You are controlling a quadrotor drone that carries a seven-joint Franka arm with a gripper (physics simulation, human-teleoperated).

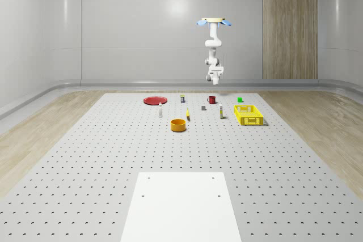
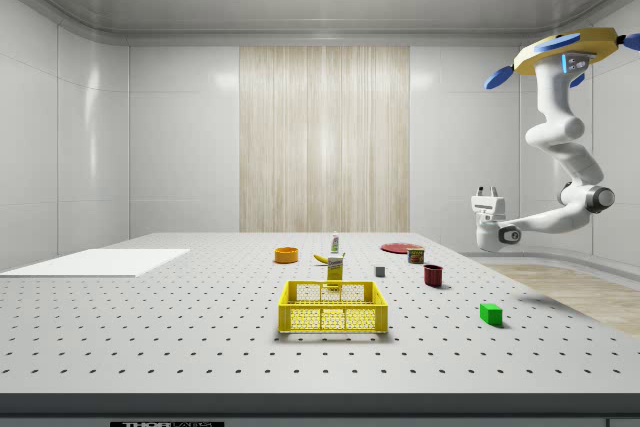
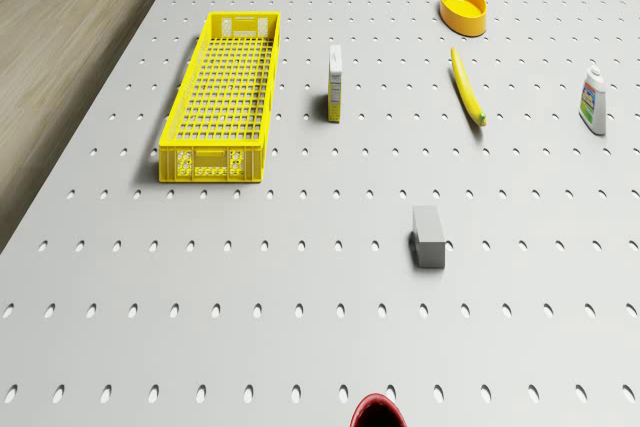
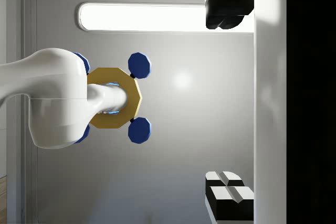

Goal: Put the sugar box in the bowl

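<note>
The sugar box (image 3: 335,82), white and yellow, stands upright between the yellow crate (image 3: 220,97) and the banana (image 3: 466,87); it also appears in the whole-scene view (image 1: 220,112) and behind the crate in the side view (image 2: 335,267). The orange bowl (image 1: 178,124) (image 3: 463,7) (image 2: 286,255) sits nearer the table's middle, apart from the box. The drone (image 1: 214,22) (image 2: 570,47) hovers high over the table's far edge, above the red mug (image 1: 211,99). My gripper (image 2: 487,190) (image 1: 216,67) (image 4: 226,103) points up toward the ceiling, open and holding nothing, far above everything on the table.
A grey block (image 3: 428,237), a bottle (image 3: 593,100), a can (image 1: 182,98), a red plate (image 1: 154,100) and a green cube (image 1: 240,100) stand on the perforated table (image 1: 85,157). A white mat (image 1: 180,205) lies at the near edge. Wooden floor borders the table.
</note>
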